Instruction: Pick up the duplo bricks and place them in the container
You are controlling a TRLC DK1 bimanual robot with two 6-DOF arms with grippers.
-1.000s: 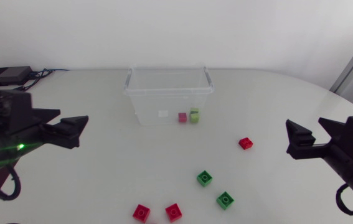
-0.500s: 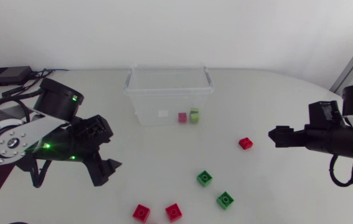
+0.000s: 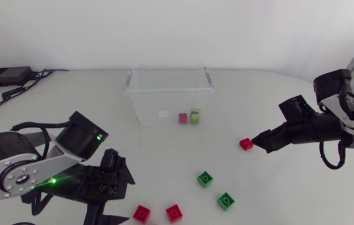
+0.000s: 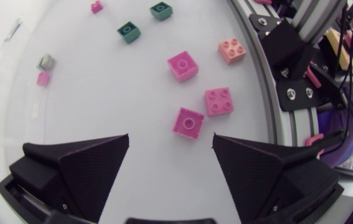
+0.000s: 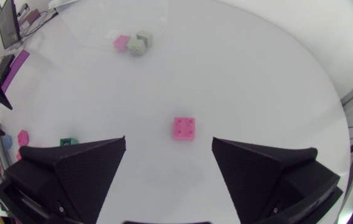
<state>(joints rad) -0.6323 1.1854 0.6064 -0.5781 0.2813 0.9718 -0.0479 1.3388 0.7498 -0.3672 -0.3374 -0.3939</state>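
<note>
— Where do the bricks lie?
— Three sit in the clear container (image 3: 169, 91) at the far middle of the table (image 3: 89, 100): a small red brick (image 3: 183, 118) with two pale green bricks (image 3: 195, 116) just to its right. Loose on the table, a lone red brick (image 3: 246, 144) lies right of centre. Nearer are the far green brick (image 3: 205, 179) and the near green brick (image 3: 225, 200). Left of those, at the near edge, is a red pair (image 3: 174, 212).
— And the grippers?
— The right gripper (image 5: 169, 139) is just right of the lone red brick, fingers spread wide, with the brick ahead of them and untouched. The left gripper (image 4: 170, 137) hangs low at the near left, fingers apart, with the closest red brick (image 4: 188, 122) just ahead of the gap.
</note>
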